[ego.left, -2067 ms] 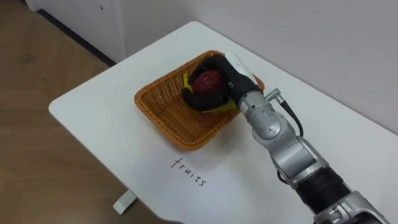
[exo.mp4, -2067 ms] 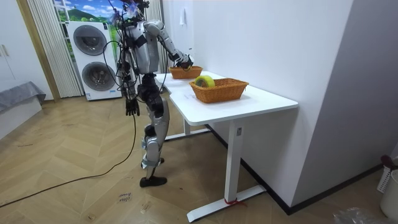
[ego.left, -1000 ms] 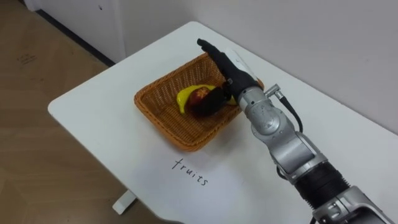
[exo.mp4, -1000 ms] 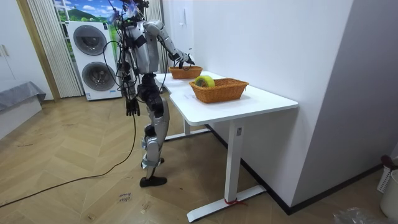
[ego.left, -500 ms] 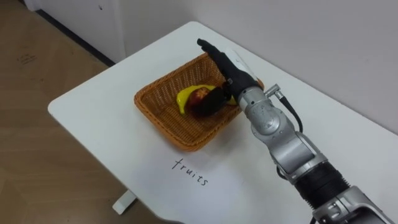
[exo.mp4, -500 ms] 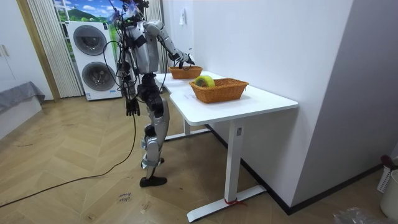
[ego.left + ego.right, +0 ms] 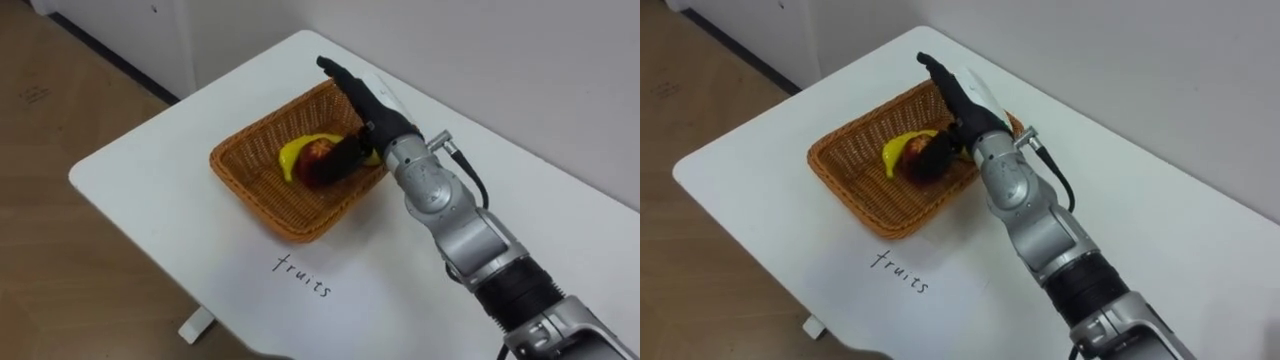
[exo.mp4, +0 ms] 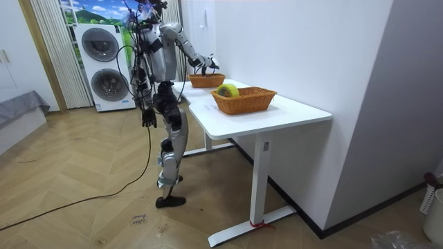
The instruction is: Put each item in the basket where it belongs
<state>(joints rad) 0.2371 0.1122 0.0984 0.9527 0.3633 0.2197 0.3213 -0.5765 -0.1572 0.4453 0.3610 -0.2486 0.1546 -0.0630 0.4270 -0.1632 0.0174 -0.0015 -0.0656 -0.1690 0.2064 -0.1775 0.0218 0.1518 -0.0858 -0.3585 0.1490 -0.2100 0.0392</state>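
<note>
Right hand (image 7: 372,112) has let go. Two seconds back it was curled round the red apple (image 7: 312,151); now its fingers are straight and spread over the far right rim of the fruits basket (image 7: 262,196), holding nothing. The thumb sits at the apple, contact unclear. Apple lies in the basket against the banana (image 7: 291,153), so this fruit looks sorted. Left hand (image 8: 147,117) hangs at the robot's side.
</note>
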